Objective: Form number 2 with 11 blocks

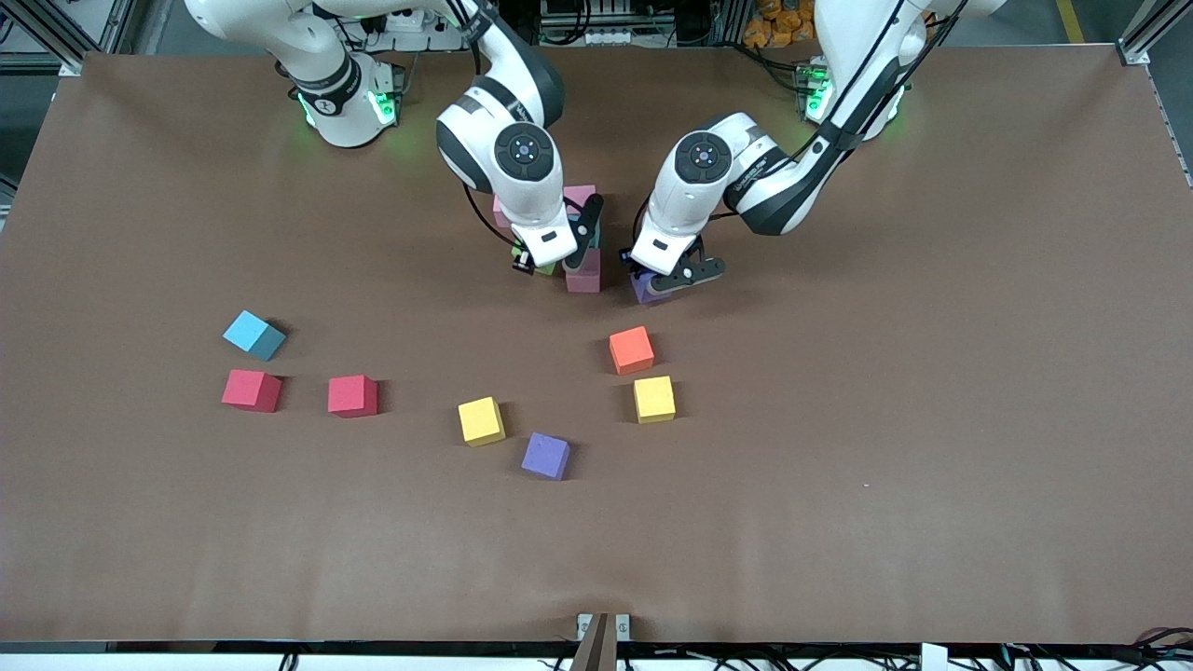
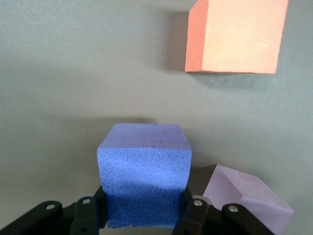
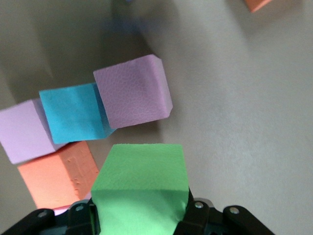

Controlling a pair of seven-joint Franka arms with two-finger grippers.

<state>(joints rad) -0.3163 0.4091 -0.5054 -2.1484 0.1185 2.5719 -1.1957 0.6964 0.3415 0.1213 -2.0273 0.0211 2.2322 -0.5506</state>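
A cluster of blocks lies mid-table near the arms: a pink block [image 3: 132, 90], a blue one [image 3: 73, 112], a lilac one [image 3: 24, 134] and an orange one [image 3: 56, 178], partly hidden under the right arm in the front view. My right gripper [image 1: 545, 264] [image 3: 142, 215] is shut on a green block [image 3: 142, 191] right beside that cluster. My left gripper [image 1: 664, 282] [image 2: 144, 215] is shut on a purple block [image 2: 144, 171] low over the table, next to the cluster's pink block [image 1: 584, 272] [image 2: 249, 196].
Loose blocks lie nearer the front camera: orange [image 1: 631, 349] [image 2: 234, 34], yellow [image 1: 654, 399], purple [image 1: 545, 455] and yellow [image 1: 481, 420] around the middle. Two red ones [image 1: 352, 395] [image 1: 252, 390] and a blue one [image 1: 253, 335] sit toward the right arm's end.
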